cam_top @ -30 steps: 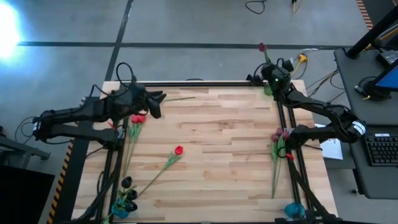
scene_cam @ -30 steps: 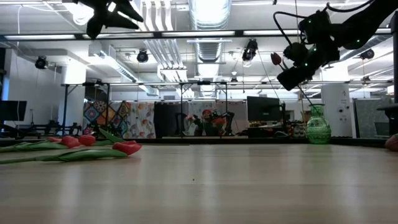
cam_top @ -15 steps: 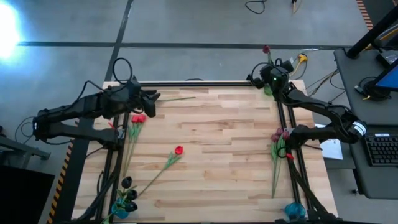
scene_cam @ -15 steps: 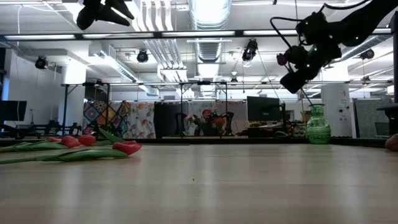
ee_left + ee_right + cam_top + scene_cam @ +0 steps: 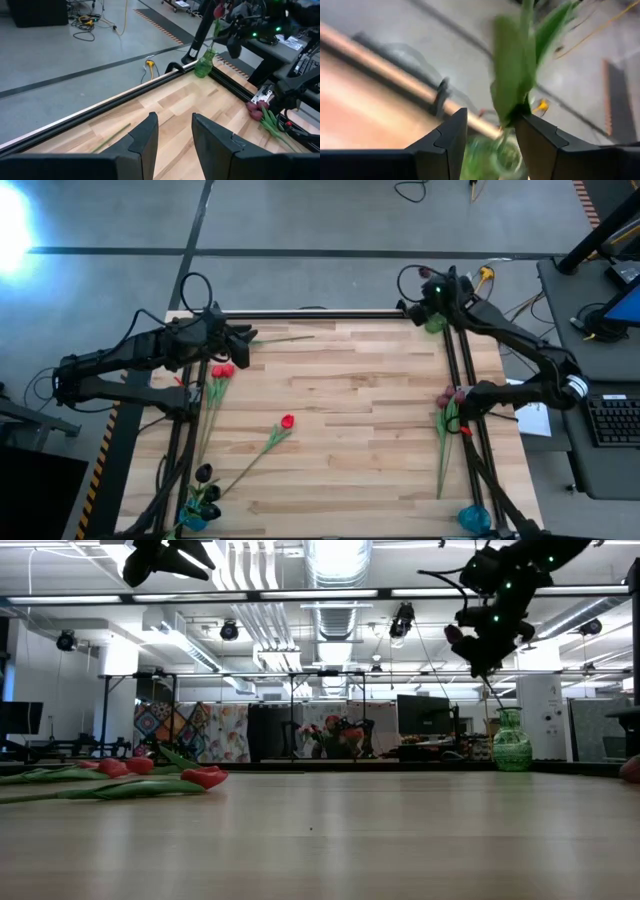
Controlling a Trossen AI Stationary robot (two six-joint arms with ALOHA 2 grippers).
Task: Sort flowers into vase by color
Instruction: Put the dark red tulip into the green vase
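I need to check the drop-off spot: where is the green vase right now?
The green vase stands at the table's far right corner in the high view, directly under the right gripper, with a maroon flower standing in it.

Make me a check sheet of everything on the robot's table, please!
Surface: wooden table, flat.
Job's things: green vase at the far right corner with a maroon flower standing in it; red flowers lying at the left; one red flower mid-table; maroon flowers at the right edge; dark flowers in a blue vase near left.
Clutter: nothing seen.
Grippers: right gripper above the green vase, fingers open around the stem; left gripper open, empty.
Cables: yellow cable on the floor.
Surroundings: desk with keyboard.
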